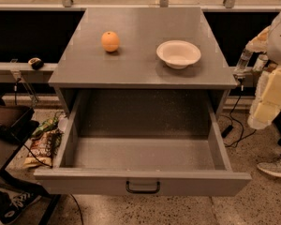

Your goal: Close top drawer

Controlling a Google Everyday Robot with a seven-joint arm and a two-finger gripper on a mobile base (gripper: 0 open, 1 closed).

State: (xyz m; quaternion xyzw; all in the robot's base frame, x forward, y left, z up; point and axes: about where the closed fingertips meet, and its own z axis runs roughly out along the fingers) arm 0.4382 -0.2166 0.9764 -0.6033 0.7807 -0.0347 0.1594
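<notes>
Below the worktop [140,67] and pulled well forward of its front edge, the top drawer [143,154] stands fully open and empty. Its small black handle [143,187] sits centred on the grey front panel. On the worktop rest an orange [110,41] towards the left and a white bowl [178,54] towards the right, well apart from each other.

Off the worktop's right edge, my robot's pale padded arm [271,90] hangs beside the front corner. Its jaws sit just outside that edge, holding nothing that I can make out. They are wide open.

I judge the task not yet begun, since the jaws are nowhere near the drawer front.

The risks as I see them:
- Swinging round from the worktop's right side, the arm could clip the worktop corner or the drawer's right wall.
- A push landing off centre could twist the drawer and jam it.
- A hard shove could jolt the worktop and set the orange rolling.
- A person's shoe [275,167] and a cable [234,125] lie on the floor right of the worktop, where my base may need to move.
</notes>
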